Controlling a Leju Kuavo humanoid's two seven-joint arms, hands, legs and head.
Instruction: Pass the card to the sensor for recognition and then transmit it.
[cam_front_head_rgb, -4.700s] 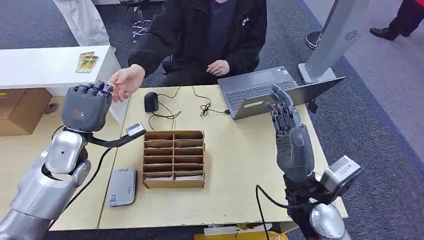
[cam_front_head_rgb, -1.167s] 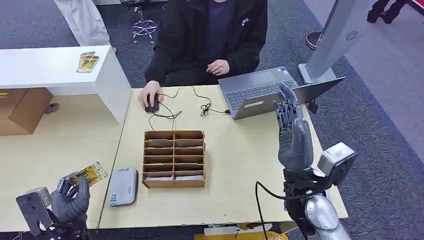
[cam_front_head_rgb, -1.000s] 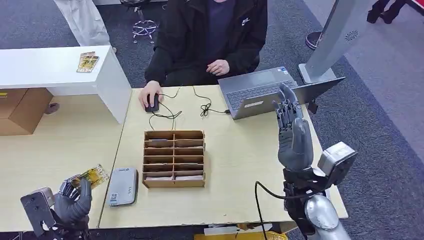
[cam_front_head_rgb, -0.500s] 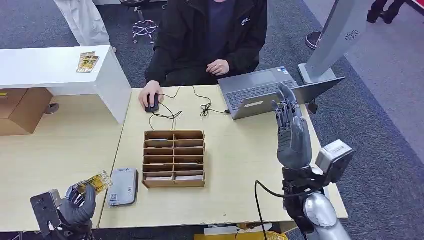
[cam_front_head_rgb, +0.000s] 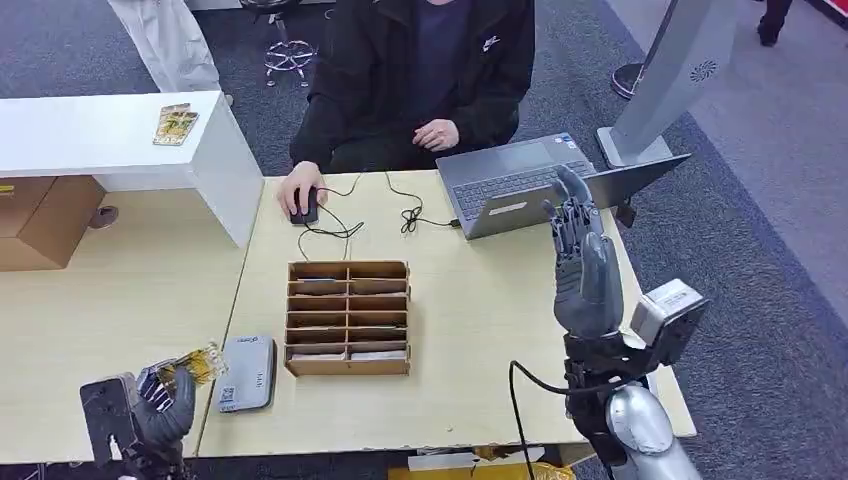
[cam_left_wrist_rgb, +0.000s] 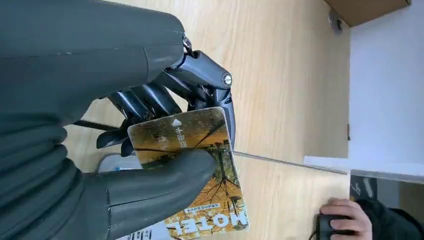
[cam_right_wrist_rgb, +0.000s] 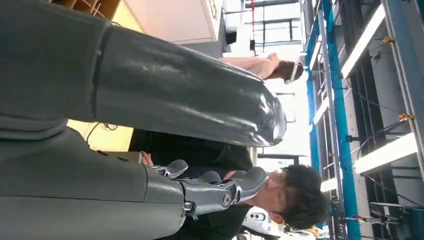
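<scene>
- The card (cam_front_head_rgb: 197, 362), yellow and brown with a tree picture, sat pinched in the left hand (cam_front_head_rgb: 160, 405) low at the table's near left edge, its far end just beside the grey sensor (cam_front_head_rgb: 246, 372) lying flat on the table (cam_front_head_rgb: 470, 330).
- The left wrist view showed what the head view could not: the thick thumb (cam_left_wrist_rgb: 160, 177) pressed across the card's face, the dark fingers (cam_left_wrist_rgb: 200, 85) behind it, and the word "HOTEL" printed along one end.
- The head view alone placed the sensor just left of the wooden sorting box (cam_front_head_rgb: 348, 318), whose compartments held flat items too small to tell.
- The right hand (cam_front_head_rgb: 583, 262) stood upright over the table's right side, near the laptop (cam_front_head_rgb: 520, 180), fingers extended and spread, holding nothing.
- The right wrist view showed those fingers (cam_right_wrist_rgb: 220, 192) straight, with a person behind them.
- A person in a black jacket (cam_front_head_rgb: 420, 70) sat across the table, one hand on a mouse (cam_front_head_rgb: 303, 203).
- More cards (cam_front_head_rgb: 174, 124) lay on the white counter (cam_front_head_rgb: 100, 135) at the left.
</scene>
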